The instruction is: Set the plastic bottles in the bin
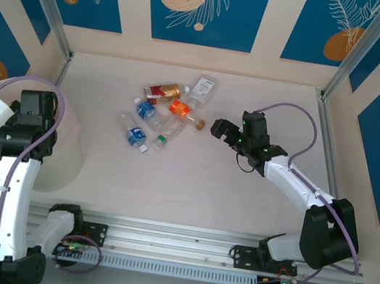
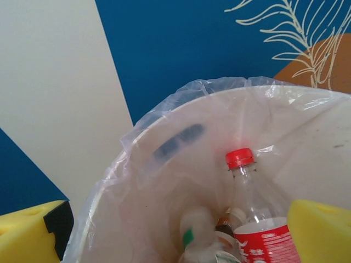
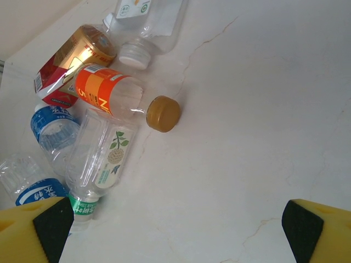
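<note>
Several plastic bottles lie clustered on the table: a red-and-gold labelled one (image 1: 162,91), an orange-labelled one with a brown cap (image 3: 109,96), a clear white-capped one (image 3: 142,22), a green-capped one (image 3: 101,159) and two blue-labelled ones (image 3: 52,123). My right gripper (image 3: 175,233) hovers open just right of the cluster, nothing between its fingers. My left gripper (image 2: 175,238) hangs open over the pale bin (image 1: 61,163). Inside the bin stands a red-capped, red-labelled bottle (image 2: 255,219) with other bottles below it.
A clear plastic liner (image 2: 164,109) drapes over the bin's rim. Blue patterned walls (image 1: 199,4) close in the table at the back and sides. Bare table (image 1: 189,186) lies between the bottle cluster and the arm bases.
</note>
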